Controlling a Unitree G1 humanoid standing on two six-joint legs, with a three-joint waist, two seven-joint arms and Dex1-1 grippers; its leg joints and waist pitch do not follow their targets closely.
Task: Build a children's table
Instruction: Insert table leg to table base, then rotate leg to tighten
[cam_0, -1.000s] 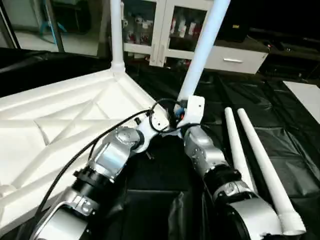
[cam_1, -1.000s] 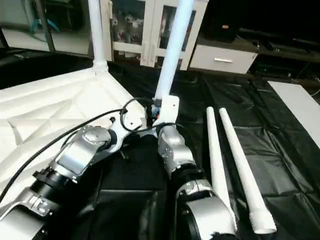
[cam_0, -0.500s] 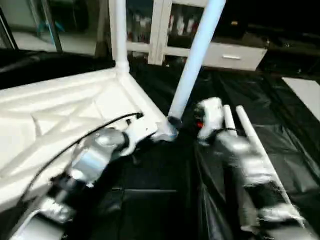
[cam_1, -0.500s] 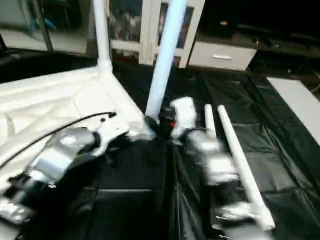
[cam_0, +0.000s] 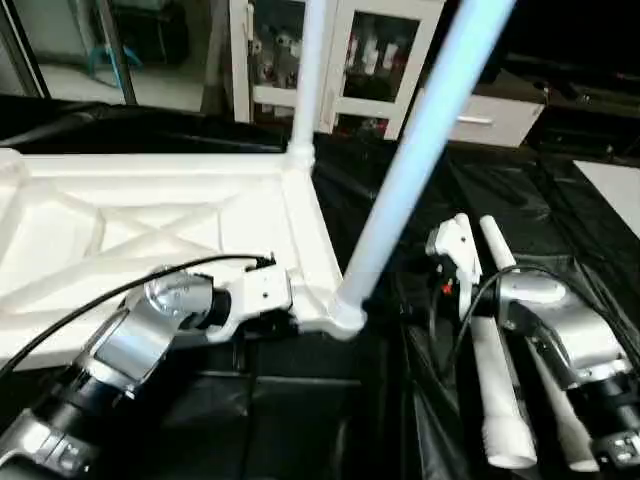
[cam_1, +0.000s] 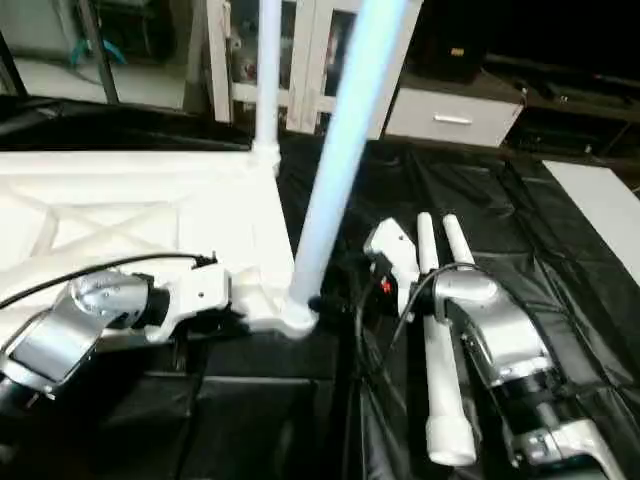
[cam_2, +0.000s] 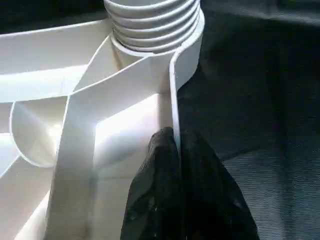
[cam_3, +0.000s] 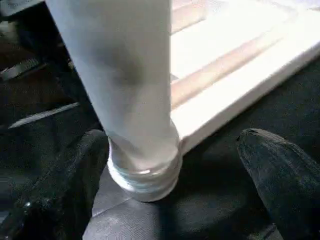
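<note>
Pinching the tabletop (cam_0: 150, 215) rim is the left gripper (cam_2: 177, 145); right gripper (cam_3: 172, 165) spread wide, near leg (cam_0: 420, 150) top cut off.

White plastic square table top (cam_0: 150, 215) lay ribbed side up on the black-draped worktable (cam_0: 560, 230), left half of scene. One white tapered tube leg (cam_0: 420, 150) stood in its near right corner socket, another leg (cam_0: 308, 75) in the far right socket. Two loose white tube legs (cam_1: 440, 340) lay side by side on the drape, right of the top. Left gripper (cam_2: 177, 145) sat on the top's near rim, left of the near leg. Right gripper (cam_3: 170, 165) straddled that leg's base from the right. White flat board (cam_0: 615, 195) lay far right.
</note>
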